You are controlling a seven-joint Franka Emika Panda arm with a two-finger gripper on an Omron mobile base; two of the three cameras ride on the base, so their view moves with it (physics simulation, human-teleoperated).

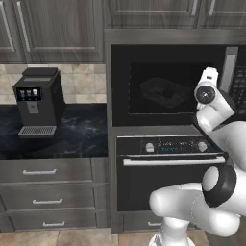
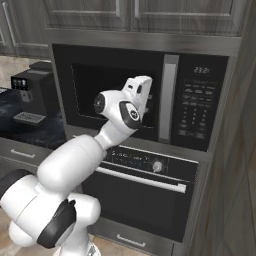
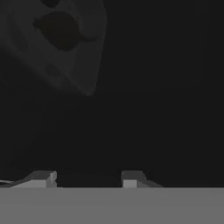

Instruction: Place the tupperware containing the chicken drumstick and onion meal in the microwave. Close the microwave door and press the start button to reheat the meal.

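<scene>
- The black built-in microwave [image 1: 173,86] is sitting in a grey cabinet column, filling the upper right of the left base view and the centre of the right base view.
- The microwave door [image 2: 115,92] is standing shut, its long silver handle [image 2: 168,97] running vertically beside the keypad panel [image 2: 197,107].
- Through the dark glass, the tupperware [image 1: 163,91] is showing faintly inside the cavity; in the hand view it is appearing as a dim grey shape [image 3: 57,39] at upper left, its contents too dark to make out.
- The gripper [image 3: 87,178] is pointing at the door glass, its two finger tips standing moderately apart with nothing between them.
- Below the microwave, a black oven [image 1: 168,168] with knobs and a horizontal handle is occupying the lower middle.
- At the left of the left base view, a black coffee machine [image 1: 37,101] is resting on a dark marbled counter [image 1: 72,134].
- Grey drawers [image 1: 48,192] are lying under the counter, and grey wall cabinets [image 1: 53,29] are hanging along the top edge, with beige tiles behind the machine.
</scene>
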